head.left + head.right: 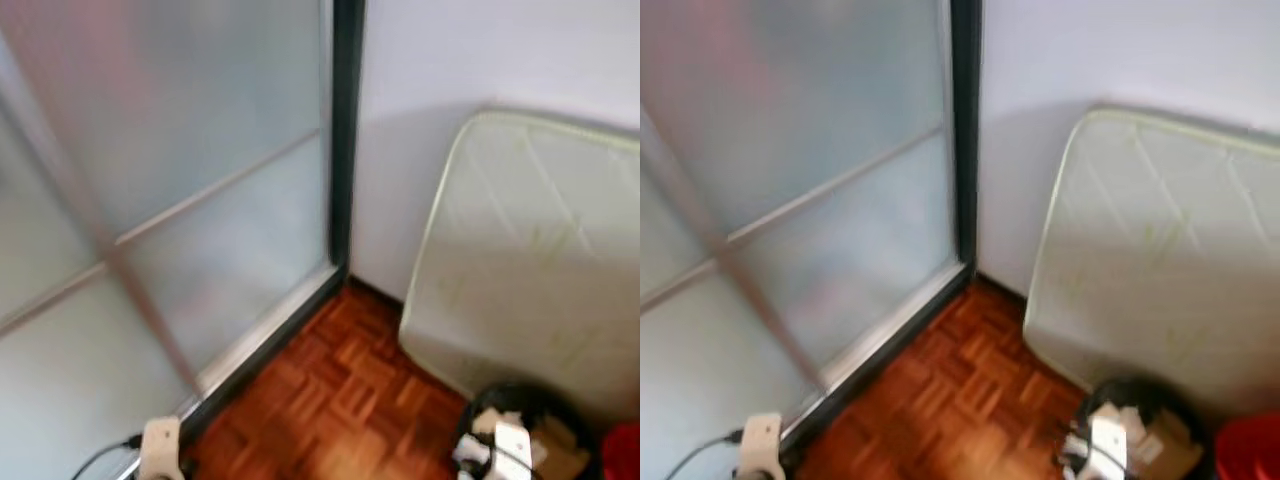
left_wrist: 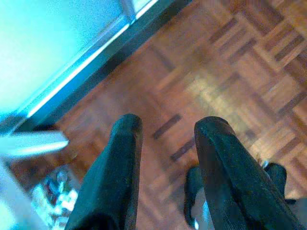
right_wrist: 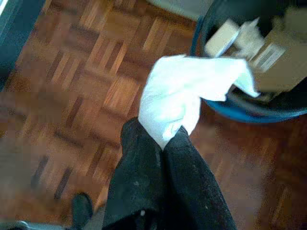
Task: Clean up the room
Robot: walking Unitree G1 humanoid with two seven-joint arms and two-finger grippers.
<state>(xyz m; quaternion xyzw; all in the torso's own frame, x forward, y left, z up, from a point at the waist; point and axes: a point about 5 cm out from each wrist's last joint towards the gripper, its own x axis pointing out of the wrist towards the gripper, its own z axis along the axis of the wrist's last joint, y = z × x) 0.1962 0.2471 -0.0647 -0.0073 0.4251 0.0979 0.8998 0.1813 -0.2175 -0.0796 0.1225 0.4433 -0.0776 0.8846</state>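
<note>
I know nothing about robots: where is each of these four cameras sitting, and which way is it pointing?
Left eye view: on the head, looking forward and down at a frosted sliding door, a leaning mattress, parquet floor and a bin.
Right eye view: beside it, same scene.
Left wrist view: along the open left gripper at the floor.
Right wrist view: along the right gripper, pinching a white tissue near the bin.
Shared: the bin and floor.

One mattress [image 1: 530, 260], one bin [image 3: 249, 100], one white tissue [image 3: 182, 96], one red container [image 1: 1250, 450].
</note>
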